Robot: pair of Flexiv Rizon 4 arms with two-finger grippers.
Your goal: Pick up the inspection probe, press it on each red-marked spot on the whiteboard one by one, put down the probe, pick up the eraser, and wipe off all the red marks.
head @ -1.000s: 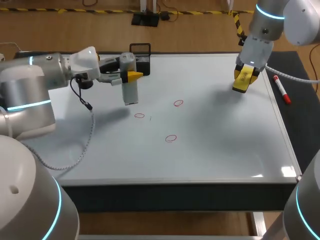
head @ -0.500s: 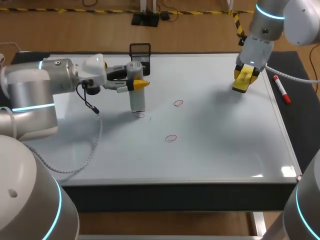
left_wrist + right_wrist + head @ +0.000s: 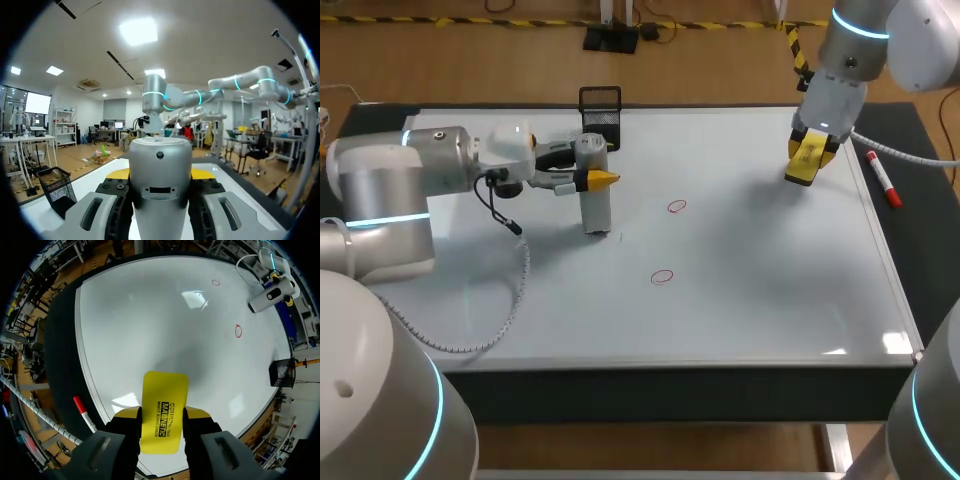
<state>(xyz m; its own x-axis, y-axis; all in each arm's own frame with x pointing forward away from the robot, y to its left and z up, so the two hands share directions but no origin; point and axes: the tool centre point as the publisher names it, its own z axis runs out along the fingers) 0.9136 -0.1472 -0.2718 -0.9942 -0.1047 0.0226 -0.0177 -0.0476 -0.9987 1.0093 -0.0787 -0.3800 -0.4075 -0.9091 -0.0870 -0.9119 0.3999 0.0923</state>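
Note:
The grey cylindrical probe [image 3: 594, 200] stands upright on the whiteboard [image 3: 770, 290], with my left gripper [image 3: 590, 178] shut around its upper part. Its lower end rests where the leftmost red mark was, so that mark is hidden. Two red rings stay visible, one [image 3: 677, 207] to the right of the probe and one [image 3: 662, 277] nearer the front. In the left wrist view the probe [image 3: 160, 200] fills the space between the fingers [image 3: 116, 200]. My right gripper [image 3: 808, 155] hangs over the board's far right, shut on the yellow eraser [image 3: 164, 410].
A black wire basket [image 3: 601, 110] stands at the board's far edge, just behind the probe. A red-capped marker pen [image 3: 883, 180] lies on the dark mat beside the board's right edge, close to my right gripper.
My left arm carried the probe to the right and down onto the leftmost red mark, which it now covers. The right arm and eraser stayed still.

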